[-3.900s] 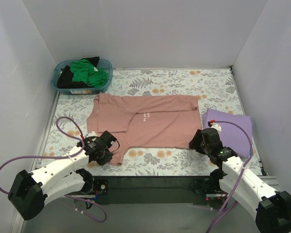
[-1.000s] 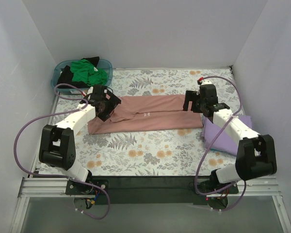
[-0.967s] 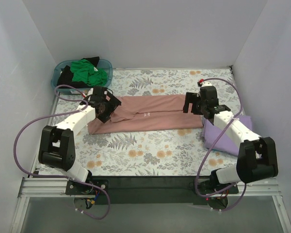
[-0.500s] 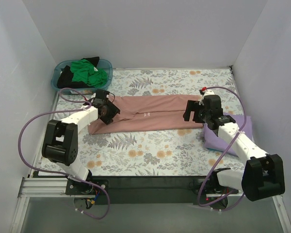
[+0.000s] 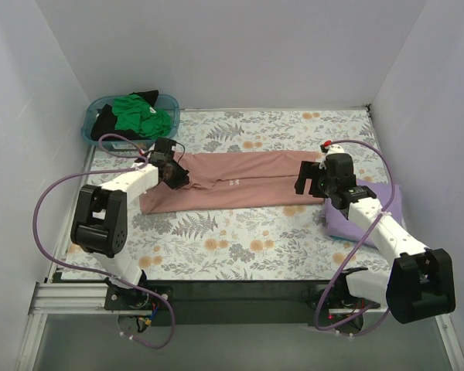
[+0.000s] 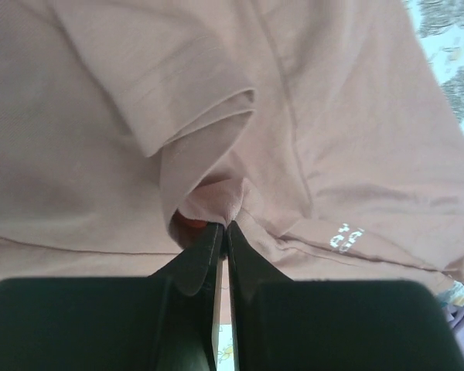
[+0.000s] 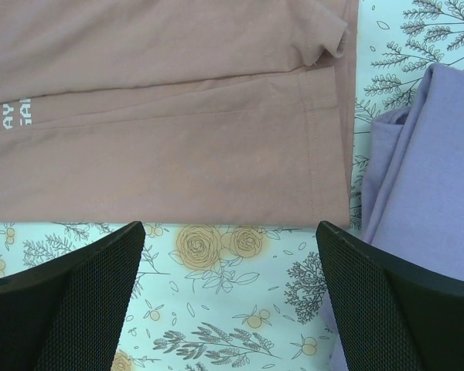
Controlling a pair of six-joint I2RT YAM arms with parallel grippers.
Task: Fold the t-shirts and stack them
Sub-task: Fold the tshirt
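The dusty pink t-shirt (image 5: 240, 182) lies folded into a long band across the floral cloth, small white text near its middle. My left gripper (image 5: 172, 175) is at its left end, shut on a bunched fold of the pink cloth (image 6: 216, 202). My right gripper (image 5: 313, 182) is open and empty, hovering just above the band's right end; the wrist view shows the pink hem (image 7: 216, 170) beyond the fingers (image 7: 69, 301). The folded lavender t-shirt (image 5: 367, 207) lies at the right, also in the right wrist view (image 7: 425, 185). Green (image 5: 143, 116) and black (image 5: 107, 124) t-shirts sit in the basket.
The teal plastic basket (image 5: 93, 133) stands at the back left corner. The floral table cloth (image 5: 240, 247) covers the table. White walls close the left, back and right. The black front rail (image 5: 232, 297) holds both arm bases.
The near half of the pink shirt was folded back, making a narrow band. Since then the right gripper has let go and drawn toward the near side; the left gripper stays at the left end.
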